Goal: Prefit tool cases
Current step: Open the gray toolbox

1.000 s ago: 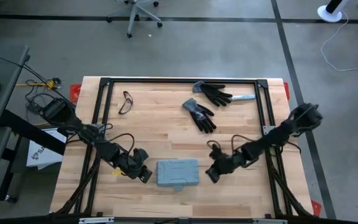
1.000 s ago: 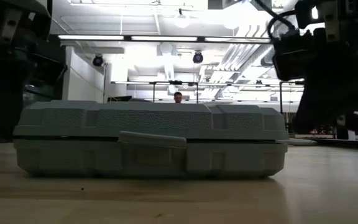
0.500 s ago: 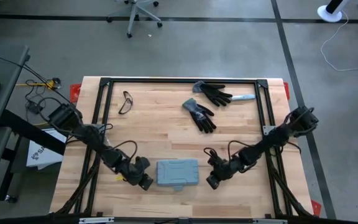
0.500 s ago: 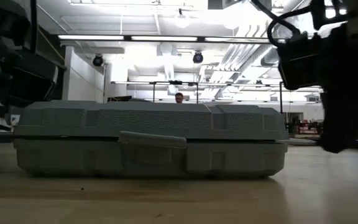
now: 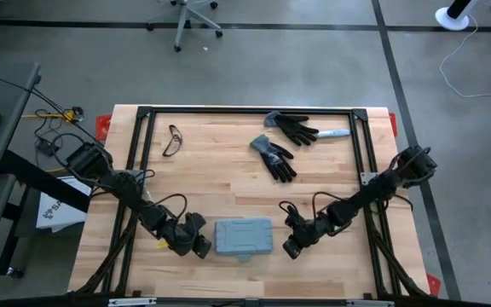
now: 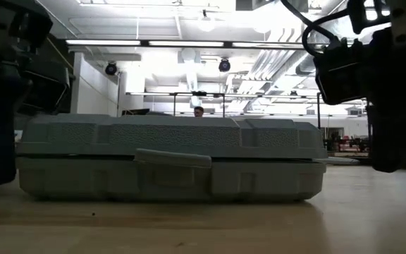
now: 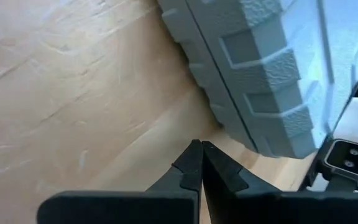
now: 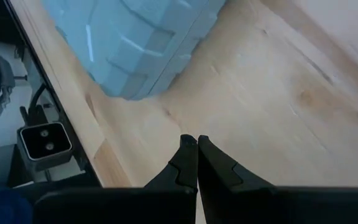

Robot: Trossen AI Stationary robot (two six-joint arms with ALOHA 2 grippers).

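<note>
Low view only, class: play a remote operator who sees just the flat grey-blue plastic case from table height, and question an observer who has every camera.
Operator: Which arm is on which side of the flat grey-blue plastic case?
Observer: From above, the left gripper sits at its left end, the right gripper at its right end.
Operator: Are their fingers open?
Observer: No; both wrist views show the fingers shut, holding nothing.
Operator: Anything else on the table?
Observer: Two black-and-grey work gloves and clear safety glasses lie on the far side.
</note>
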